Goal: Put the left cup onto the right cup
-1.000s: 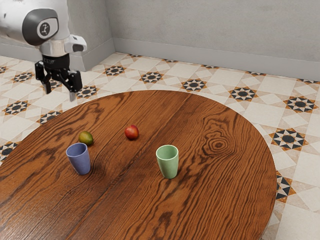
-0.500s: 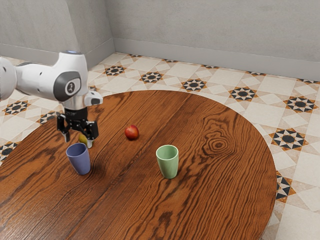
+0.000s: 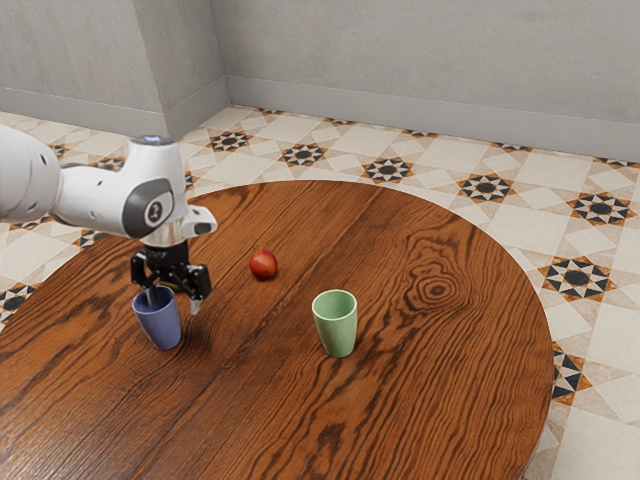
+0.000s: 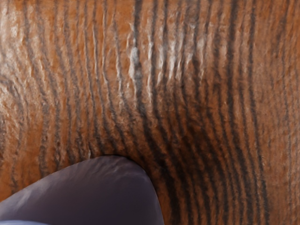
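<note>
The blue cup (image 3: 157, 322) stands upright on the round wooden table (image 3: 420, 380), toward the exterior view's left. The green cup (image 3: 334, 322) stands upright to its right, well apart. My gripper (image 3: 171, 300) hangs at the blue cup's rim, open and pointing down. One finger (image 3: 150, 296) is over the cup's mouth and the other finger (image 3: 195, 303) is just outside its right wall. In the wrist view the blue cup (image 4: 89, 197) is a blurred curved shape right under my hand, over the wood grain.
A red apple (image 3: 263, 264) lies on the table behind and between the two cups. The table's curved edge runs along the exterior view's right, with patterned floor tiles (image 3: 500, 190) beyond it.
My arm has come down and a little toward the exterior view's right, from above the table's far left down to the blue cup's rim. The cups and the apple have not moved.
</note>
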